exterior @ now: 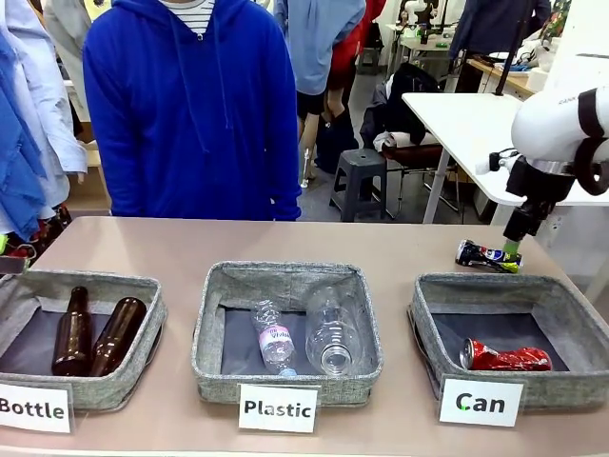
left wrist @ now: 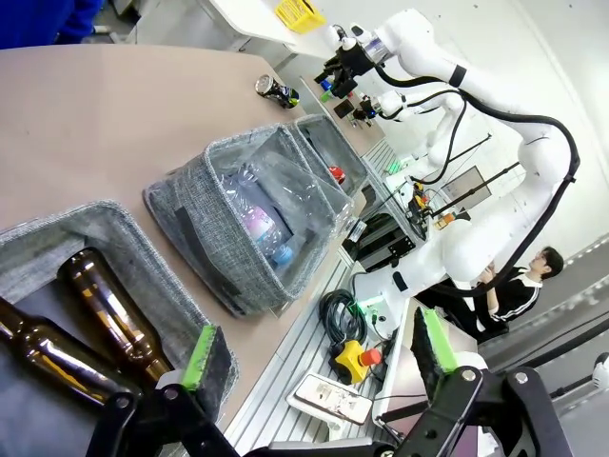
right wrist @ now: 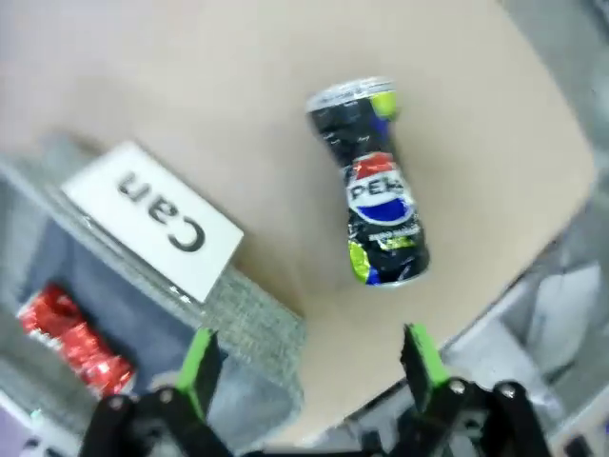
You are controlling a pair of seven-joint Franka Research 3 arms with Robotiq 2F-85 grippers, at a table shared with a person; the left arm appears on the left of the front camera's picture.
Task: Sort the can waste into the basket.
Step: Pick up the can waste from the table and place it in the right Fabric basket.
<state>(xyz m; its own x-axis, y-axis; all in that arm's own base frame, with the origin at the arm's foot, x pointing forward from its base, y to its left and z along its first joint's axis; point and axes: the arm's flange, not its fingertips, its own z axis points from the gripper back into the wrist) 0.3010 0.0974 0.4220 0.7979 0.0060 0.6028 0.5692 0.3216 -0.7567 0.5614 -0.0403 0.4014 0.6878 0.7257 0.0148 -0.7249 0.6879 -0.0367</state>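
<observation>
Red can (exterior: 505, 357) already in Can basket (exterior: 428, 314). Right hand (right wrist: 309, 367) open above dark can (right wrist: 371, 186) on table. Risk: off-centre pinch, can rolling away.

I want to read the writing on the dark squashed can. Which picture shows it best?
The right wrist view: the dark can lies large and unblocked on the table, its logo readable, ahead of the open right gripper. In the front view it is small, behind the Can basket. In the left wrist view it is tiny and far away.
</observation>
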